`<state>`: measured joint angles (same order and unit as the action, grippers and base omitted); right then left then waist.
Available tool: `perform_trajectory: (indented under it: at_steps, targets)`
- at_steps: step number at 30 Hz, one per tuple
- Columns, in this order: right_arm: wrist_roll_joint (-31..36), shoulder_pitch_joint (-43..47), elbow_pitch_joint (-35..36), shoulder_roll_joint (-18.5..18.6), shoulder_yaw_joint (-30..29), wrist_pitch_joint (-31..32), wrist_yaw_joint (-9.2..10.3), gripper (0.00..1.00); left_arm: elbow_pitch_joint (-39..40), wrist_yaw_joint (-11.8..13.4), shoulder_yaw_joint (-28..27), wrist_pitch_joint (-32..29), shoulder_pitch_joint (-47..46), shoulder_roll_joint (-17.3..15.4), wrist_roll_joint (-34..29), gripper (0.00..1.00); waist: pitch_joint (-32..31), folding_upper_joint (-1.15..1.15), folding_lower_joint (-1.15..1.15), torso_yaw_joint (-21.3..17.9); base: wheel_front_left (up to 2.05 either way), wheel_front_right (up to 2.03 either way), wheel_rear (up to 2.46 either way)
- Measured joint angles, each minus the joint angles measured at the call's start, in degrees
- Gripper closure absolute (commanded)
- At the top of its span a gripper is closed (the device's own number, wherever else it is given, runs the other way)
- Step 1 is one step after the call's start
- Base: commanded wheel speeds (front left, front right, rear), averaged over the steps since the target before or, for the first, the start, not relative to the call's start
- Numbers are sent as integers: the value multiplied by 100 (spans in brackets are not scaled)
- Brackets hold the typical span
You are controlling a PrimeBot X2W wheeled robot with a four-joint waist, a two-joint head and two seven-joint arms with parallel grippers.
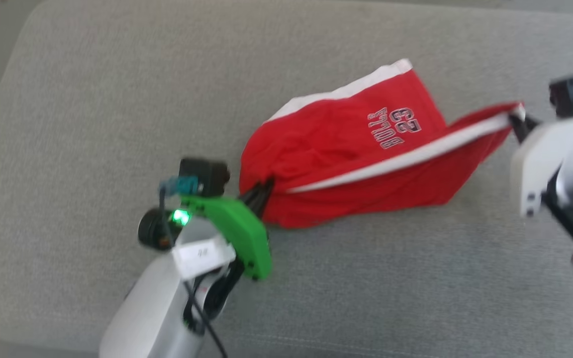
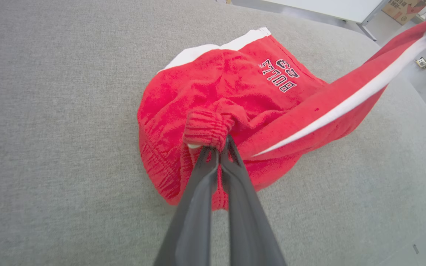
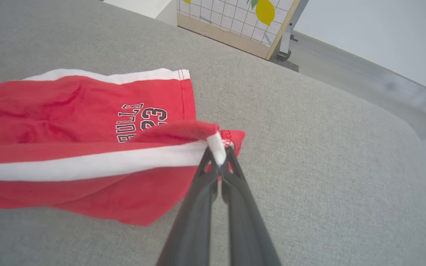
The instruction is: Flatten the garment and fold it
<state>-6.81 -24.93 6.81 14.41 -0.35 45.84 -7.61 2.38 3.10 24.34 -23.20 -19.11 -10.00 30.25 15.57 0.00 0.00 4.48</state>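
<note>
Head view, and both hands are on the cloth: the garment (image 1: 346,149) lies in the middle of the grey padded surface (image 1: 117,89), a red heap with its white band (image 1: 416,153) running across it, and it is anything but flat. Left hand (image 1: 261,195) is at the near-left end, fingers closed together on a gathered bit of the red elastic waistband (image 2: 205,127); the left wrist view shows the ribbed cloth pinched right at the tips. Right hand (image 1: 518,124) is out at the far right, clamped on the white-trimmed corner (image 3: 217,147), and the right wrist view shows that corner held up off the surface with the band drawn out in a line toward it. So where are we? Early, I'd say. The two grips are made and the edge between them is pulled fairly taut, which reads as the flattening step under way. But the body is rumpled, one layer laps toward the printed lettering (image 1: 396,127), and the left end bulges in folds. Left to do, by my reckoning: get the whole piece spread smooth on the surface, let it go, and then do the folding itself, since no tidy fold shows yet
</note>
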Motion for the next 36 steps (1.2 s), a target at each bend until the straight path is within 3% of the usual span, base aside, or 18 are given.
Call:
perform_trajectory:
  at_steps: [9,17,27,28,29,30,31,32,36]
  targets:
    - [-46,-1753,-1828,87,409,-435,0,100,-894,108,-162,166,-1121,410,22,100,705,0,0,413,0,0,0]
    - [153,-2809,-3220,82,609,-966,0,100,-1368,270,-297,471,-1484,572,146,100,1126,0,1,755,0,0,0]
    - [283,-3612,-4624,34,869,-654,1,100,-1840,294,-134,571,-1852,647,352,100,1494,0,1,1004,0,0,0]
    - [282,-3661,-4690,23,860,-606,1,100,-1850,293,-124,579,-1866,653,367,81,1507,0,1,1014,0,0,0]
    - [276,-3730,-4764,-1,846,-537,3,100,-1859,292,-112,602,-1877,654,381,7,1517,0,1,1022,0,0,0]
    - [270,-3780,-4816,-23,842,-493,3,76,-1868,283,-105,626,-1879,656,416,0,1516,0,1,1023,0,0,0]
    - [258,-3797,-4847,-33,846,-493,3,55,-1872,270,-93,643,-1879,656,428,0,1507,0,1,1021,0,0,0]
    - [221,-3800,-4885,-41,861,-506,4,0,-1873,244,-80,669,-1878,656,437,0,1489,0,1,1016,0,0,0]
    - [-55,-3672,-4922,-54,976,-814,4,0,-1789,166,-64,900,-1770,648,466,0,1341,0,1,970,0,0,0]
